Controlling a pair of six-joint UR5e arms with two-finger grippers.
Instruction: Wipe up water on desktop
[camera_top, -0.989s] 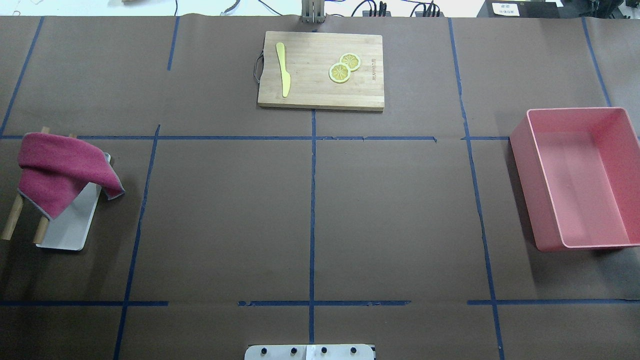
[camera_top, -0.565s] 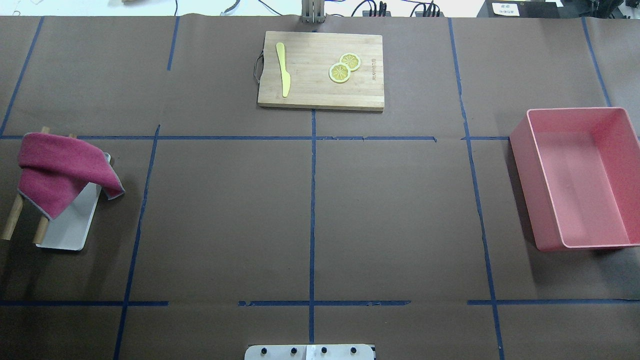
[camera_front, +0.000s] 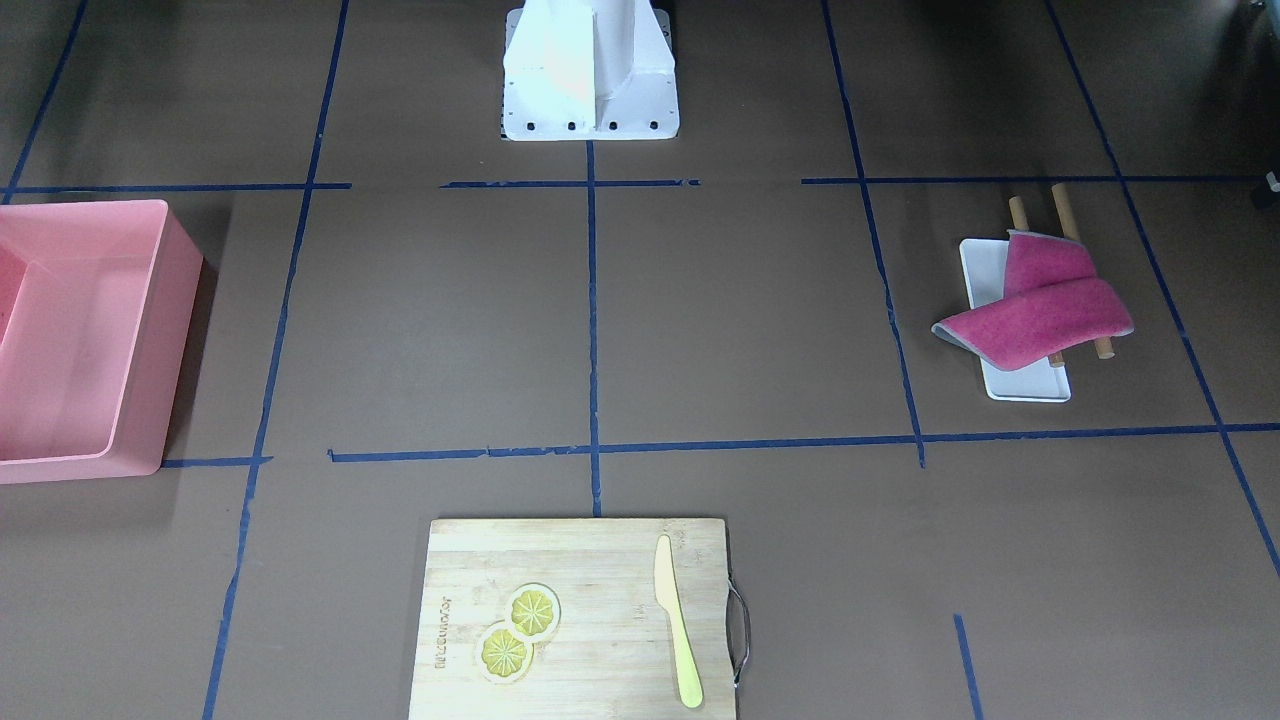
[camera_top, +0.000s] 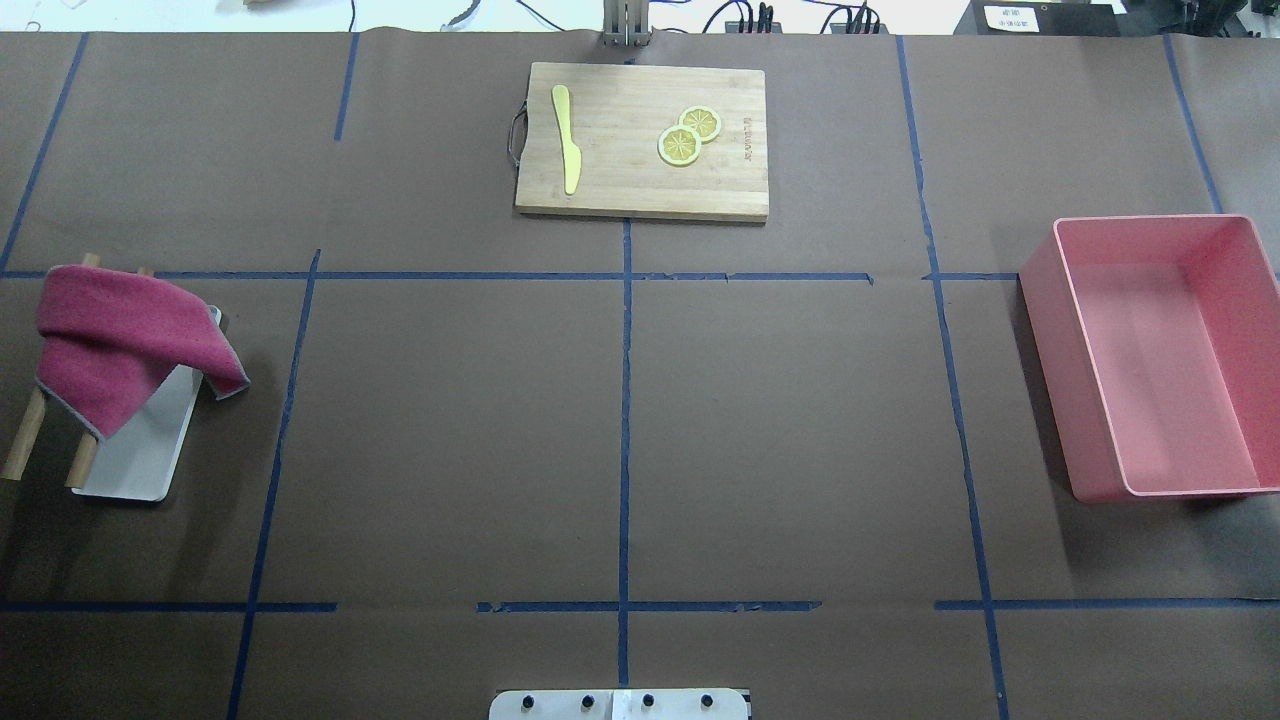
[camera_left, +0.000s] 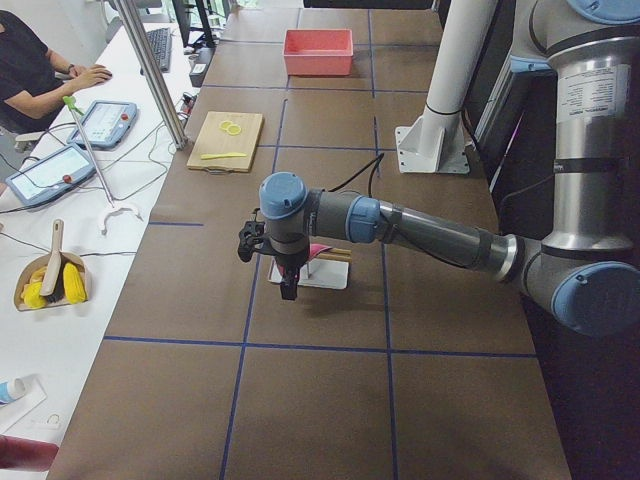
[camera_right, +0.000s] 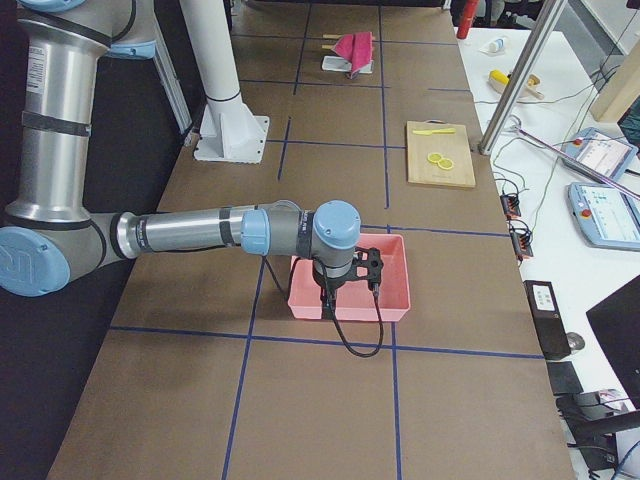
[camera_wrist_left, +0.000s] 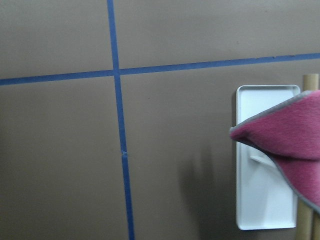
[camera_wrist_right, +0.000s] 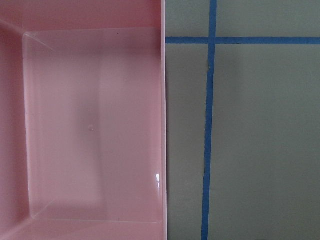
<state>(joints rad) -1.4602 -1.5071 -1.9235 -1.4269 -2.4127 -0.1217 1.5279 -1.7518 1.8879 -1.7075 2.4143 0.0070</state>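
Spanning the whole bench: desktop (camera_top: 450, 430), matte brown, gridded with dark-blue tape, even in tone.

Left: magenta cloth (camera_top: 120, 340), draped over two wooden rods (camera_top: 22, 450) and a white tray (camera_top: 140, 465).

Far centre: bamboo cutting board (camera_top: 640, 185), bearing a yellow knife (camera_top: 567, 140) and two lemon slices (camera_top: 680, 146).

Right: pink bin (camera_top: 1045, 370).

Only the side views show the arms. The left gripper (camera_left: 288, 287) hangs above the desktop near the tray. The right gripper (camera_right: 328, 300) hangs over the bin's edge. I cannot tell whether either is open or closed.
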